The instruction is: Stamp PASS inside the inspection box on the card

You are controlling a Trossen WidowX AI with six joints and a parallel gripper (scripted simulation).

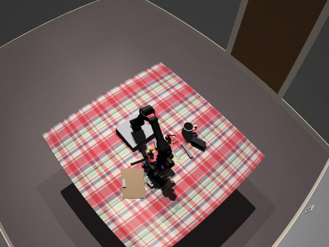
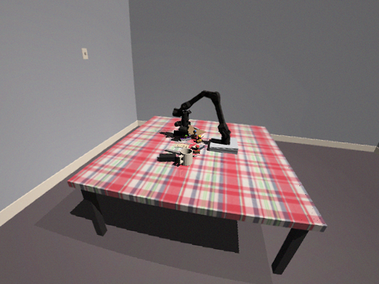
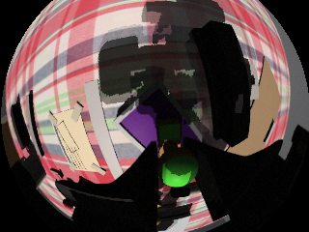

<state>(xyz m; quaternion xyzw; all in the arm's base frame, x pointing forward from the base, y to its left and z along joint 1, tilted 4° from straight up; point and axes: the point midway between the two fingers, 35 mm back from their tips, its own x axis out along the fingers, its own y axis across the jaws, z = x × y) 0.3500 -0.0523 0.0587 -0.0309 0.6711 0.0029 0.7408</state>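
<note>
My gripper (image 3: 169, 143) is shut on a green-knobbed stamp (image 3: 179, 170), held with its knob towards the wrist camera. The stamp's dark base is over the purple ink pad (image 3: 137, 125) (image 1: 162, 166), which lies open in a grey-rimmed tray. Whether the base touches the pad cannot be told, and its lettering is hidden. The cream card (image 3: 74, 140) (image 2: 182, 145) lies taped down to the left in the wrist view, with a printed outline box and lines. In the top view the arm partly covers card and pad.
A grey strip (image 3: 102, 127) (image 1: 186, 150) lies between card and pad. A black object (image 3: 224, 87) stands beside the pad. A brown clipboard (image 1: 134, 183) lies nearby. Stamps with red (image 1: 168, 135), yellow (image 1: 150, 149) and blue (image 1: 144, 163) knobs, a mug (image 1: 188, 128) and a black block (image 1: 198, 143) surround the work area.
</note>
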